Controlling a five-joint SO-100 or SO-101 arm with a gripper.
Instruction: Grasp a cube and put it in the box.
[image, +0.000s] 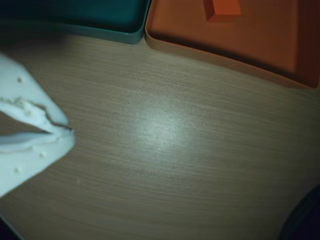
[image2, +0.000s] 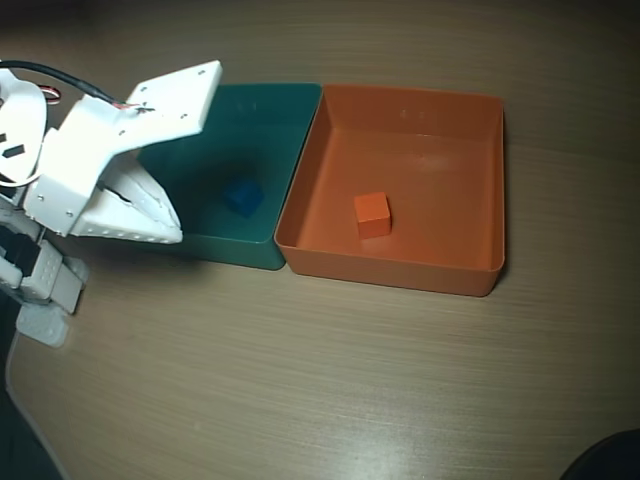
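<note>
Resting in each box (image2: 470, 270): one cube (image2: 372, 213); fingers (image2: 170, 232) together, empty

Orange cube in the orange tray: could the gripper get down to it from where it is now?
Probably yes. The orange cube sits alone mid-floor in the orange tray, open from above. The gripper, closed and empty, is over the teal tray's near-left edge.
</note>
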